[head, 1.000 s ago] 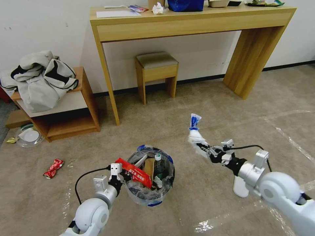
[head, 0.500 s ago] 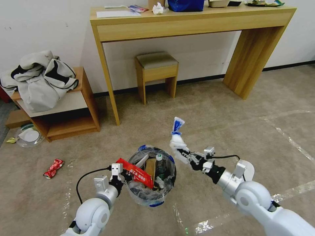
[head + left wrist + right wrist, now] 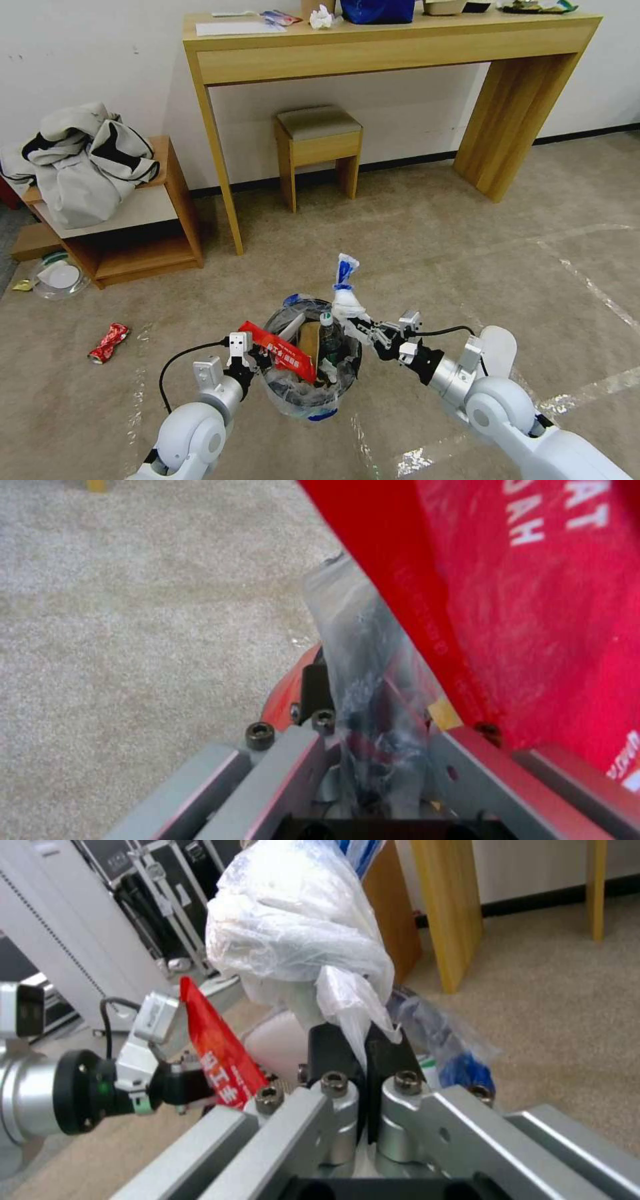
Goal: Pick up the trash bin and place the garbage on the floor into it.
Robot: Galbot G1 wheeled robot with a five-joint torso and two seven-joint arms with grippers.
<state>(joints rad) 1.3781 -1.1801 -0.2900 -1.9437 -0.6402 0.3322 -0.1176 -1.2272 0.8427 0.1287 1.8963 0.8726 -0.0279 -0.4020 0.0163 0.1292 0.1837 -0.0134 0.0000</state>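
Moved since a second ago: right gripper (image 3: pixel 363 328) carried leftward to the trash bin (image 3: pixel 311 363), from open carpet well to the bin's right; bin and left arm much as before.
Right gripper: clamped on a white plastic-wrapped bundle (image 3: pixel 347 303), fingers (image 3: pixel 330 1047) pinched together on a twist of its film; just beside the bin's right rim.
Right arm pose: stretched from the lower right toward the bin, forearm nearly level, wrist aimed at the bin's far-right edge.
Bundle: upright above the bin's right rim, blue-printed end (image 3: pixel 345 269) on top, white bulge below.
Left gripper (image 3: pixel 257 360): closed on the bin's left rim, crinkled liner (image 3: pixel 373 680) caught between the fingers.
Left arm pose: bent up from the lower left, forearm pointed at the bin's left side.
Trash bin: gripped at the left rim, clear bag folded over the edge, blue patch at the bottom front; raised or resting, cannot tell.
Inside the bin: red snack wrapper (image 3: pixel 279 349) jutting over the left rim, brown carton (image 3: pixel 307 340) in the middle, green-label bottle (image 3: pixel 327 335) to its right.
Floor (image 3: pixel 433 253): beige carpet around the bin, white tape lines to the bin's right.
Crushed red can (image 3: pixel 109 342): flat on the carpet, well to the bin's left.
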